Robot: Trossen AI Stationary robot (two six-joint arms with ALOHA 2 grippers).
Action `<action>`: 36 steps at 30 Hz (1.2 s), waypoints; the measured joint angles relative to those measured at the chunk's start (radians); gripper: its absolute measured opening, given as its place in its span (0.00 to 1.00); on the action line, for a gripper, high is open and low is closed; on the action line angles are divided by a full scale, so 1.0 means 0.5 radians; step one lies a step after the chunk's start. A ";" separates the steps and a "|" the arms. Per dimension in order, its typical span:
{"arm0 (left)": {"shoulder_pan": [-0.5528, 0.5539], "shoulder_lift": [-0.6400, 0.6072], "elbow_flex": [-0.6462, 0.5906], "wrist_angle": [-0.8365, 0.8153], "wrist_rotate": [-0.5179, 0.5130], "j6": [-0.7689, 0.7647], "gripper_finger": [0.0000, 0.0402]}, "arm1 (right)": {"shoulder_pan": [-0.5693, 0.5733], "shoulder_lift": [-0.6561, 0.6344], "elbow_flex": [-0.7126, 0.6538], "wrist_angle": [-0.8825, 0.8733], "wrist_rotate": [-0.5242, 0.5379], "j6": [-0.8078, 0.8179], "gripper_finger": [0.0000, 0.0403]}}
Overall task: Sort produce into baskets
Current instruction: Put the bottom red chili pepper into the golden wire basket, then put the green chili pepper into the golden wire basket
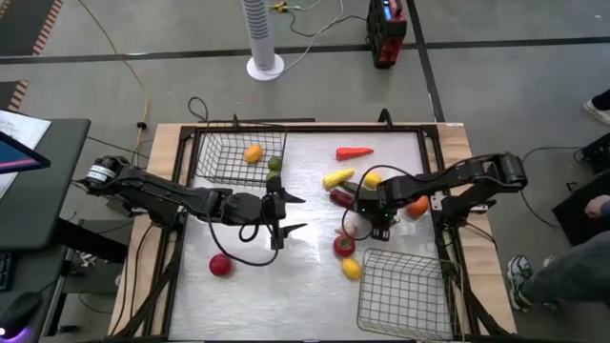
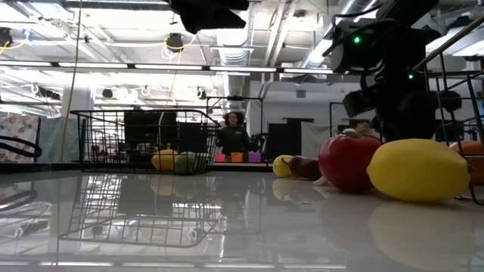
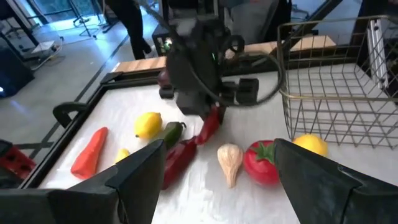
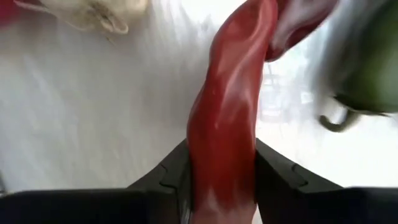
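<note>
One long red pepper (image 4: 224, 137) is clamped in the right gripper's (image 1: 374, 215) jaws, just beside the garlic (image 3: 229, 163) w/ a dark red piece touching its far end. Risk: lifting may drag neighbours or let the glossy pepper slip. Left gripper (image 1: 291, 214), jaws apart, hangs well away from the garlic.

no readable text, labels or numbers anywhere (signs neither)

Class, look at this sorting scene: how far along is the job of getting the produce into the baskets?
Done: the far basket holds an orange fruit and a green one. In hand: the right gripper is shut on a long red pepper. Left: the near basket holds nothing; tomato, lemon, carrot and others lie loose.
</note>
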 joint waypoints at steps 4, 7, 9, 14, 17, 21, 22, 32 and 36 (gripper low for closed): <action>0.000 0.001 0.000 -0.004 -0.001 -0.001 0.71 | -0.023 -0.099 0.100 -0.131 0.001 0.006 0.37; 0.000 0.002 0.000 -0.015 -0.019 0.000 0.71 | -0.016 -0.182 0.257 -0.253 0.003 0.017 0.39; 0.001 0.002 0.000 -0.013 -0.026 -0.001 0.71 | 0.020 -0.235 0.381 -0.321 0.005 0.030 0.42; 0.001 0.002 0.000 -0.078 -0.028 -0.021 0.71 | 0.215 -0.356 0.686 -0.437 0.003 0.120 0.42; 0.000 -0.019 0.000 -0.116 -0.026 -0.056 0.71 | 0.403 -0.428 0.802 -0.427 -0.032 0.216 0.40; -0.008 -0.084 0.000 -0.154 -0.028 -0.102 0.71 | 0.674 -0.499 0.832 -0.455 -0.044 0.432 0.41; -0.008 -0.104 0.000 -0.161 -0.034 -0.115 0.71 | 0.740 -0.508 0.832 -0.486 -0.044 0.508 0.42; -0.008 -0.181 0.000 -0.298 -0.063 -0.271 0.71 | 1.330 -0.439 0.823 -0.645 0.005 1.198 0.52; -0.008 -0.180 0.000 -0.296 -0.068 -0.272 0.71 | 1.347 -0.382 0.822 -0.686 0.011 1.258 0.59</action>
